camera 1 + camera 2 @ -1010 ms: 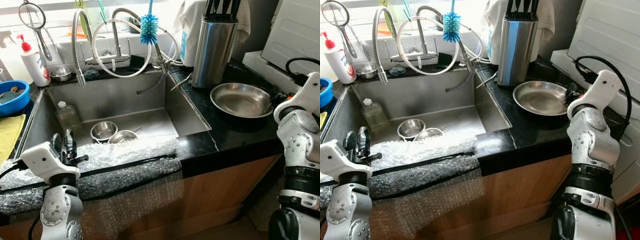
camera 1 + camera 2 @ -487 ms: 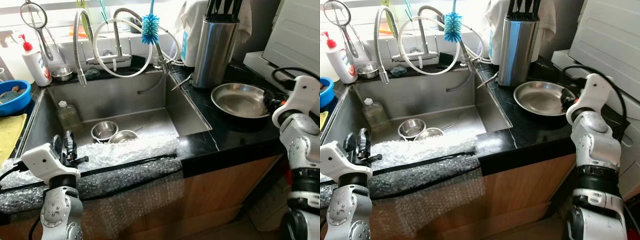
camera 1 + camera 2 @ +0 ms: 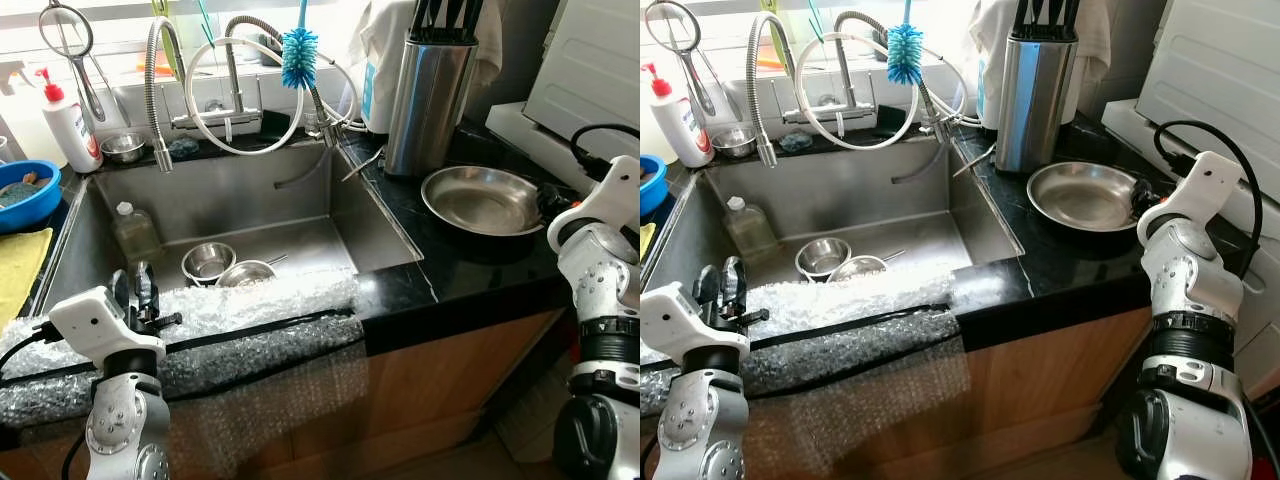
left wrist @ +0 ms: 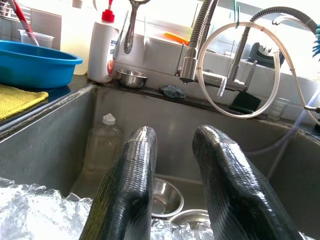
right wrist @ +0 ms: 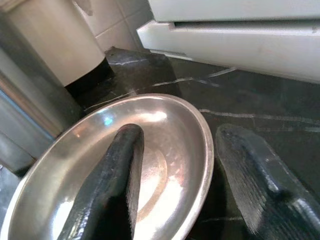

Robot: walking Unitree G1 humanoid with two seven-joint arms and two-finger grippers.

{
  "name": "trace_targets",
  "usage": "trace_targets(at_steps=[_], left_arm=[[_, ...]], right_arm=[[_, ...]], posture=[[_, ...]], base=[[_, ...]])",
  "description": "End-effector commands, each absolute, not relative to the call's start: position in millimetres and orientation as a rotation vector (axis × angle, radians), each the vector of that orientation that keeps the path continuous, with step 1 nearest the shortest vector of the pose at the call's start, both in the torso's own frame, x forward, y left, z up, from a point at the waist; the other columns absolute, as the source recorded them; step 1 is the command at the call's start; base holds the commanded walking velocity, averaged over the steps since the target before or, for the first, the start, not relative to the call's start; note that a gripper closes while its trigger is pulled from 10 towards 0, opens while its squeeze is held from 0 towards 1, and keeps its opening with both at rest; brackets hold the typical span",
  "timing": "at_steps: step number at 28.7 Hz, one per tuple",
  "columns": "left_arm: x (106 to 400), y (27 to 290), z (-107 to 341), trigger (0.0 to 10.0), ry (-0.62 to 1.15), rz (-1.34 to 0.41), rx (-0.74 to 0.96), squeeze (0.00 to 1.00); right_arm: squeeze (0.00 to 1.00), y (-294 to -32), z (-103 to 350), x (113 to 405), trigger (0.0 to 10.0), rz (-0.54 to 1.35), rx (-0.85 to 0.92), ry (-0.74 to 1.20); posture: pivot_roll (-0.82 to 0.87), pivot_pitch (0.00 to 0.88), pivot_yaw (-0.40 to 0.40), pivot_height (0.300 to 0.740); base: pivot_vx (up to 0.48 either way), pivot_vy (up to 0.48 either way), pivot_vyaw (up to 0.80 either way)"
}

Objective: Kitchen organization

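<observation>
right gripper (image 5: 172,165) reached steel plate (image 3: 484,200) rim, fingers astride.

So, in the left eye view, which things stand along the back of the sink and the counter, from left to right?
Blue basin → soap bottle → small steel bowl → blue brush → knife block → steel plate.
</observation>
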State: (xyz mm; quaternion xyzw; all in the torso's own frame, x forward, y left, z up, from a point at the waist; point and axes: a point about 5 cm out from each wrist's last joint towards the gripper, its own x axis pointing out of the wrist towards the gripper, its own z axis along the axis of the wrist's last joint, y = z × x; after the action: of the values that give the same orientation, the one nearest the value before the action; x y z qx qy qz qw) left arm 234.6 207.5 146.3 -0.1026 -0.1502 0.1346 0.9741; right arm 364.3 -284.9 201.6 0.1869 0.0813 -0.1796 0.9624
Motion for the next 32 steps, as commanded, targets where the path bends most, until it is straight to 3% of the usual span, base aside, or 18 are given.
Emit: trace_targets(at_steps=[1, 32], left_arm=[[232.9, 207.0, 147.1, 10.0, -0.301, 0.273, -0.197, 0.0], [233.2, 205.0, 143.7, 10.0, -0.276, 0.259, -0.208, 0.0]], right_arm=[[0.0, -283.6, 201.6, 366.9, 10.0, -0.37, 0.432, 0.17], [0.0, -287.4, 190.6, 379.1, 10.0, -0.462, 0.636, 0.21]], posture=[[0.01, 0.0, -0.014, 0.74], [0.03, 0.0, -0.016, 0.74]], base=[[0.0, 0.0, 0.0], [0.0, 0.0, 0.0]])
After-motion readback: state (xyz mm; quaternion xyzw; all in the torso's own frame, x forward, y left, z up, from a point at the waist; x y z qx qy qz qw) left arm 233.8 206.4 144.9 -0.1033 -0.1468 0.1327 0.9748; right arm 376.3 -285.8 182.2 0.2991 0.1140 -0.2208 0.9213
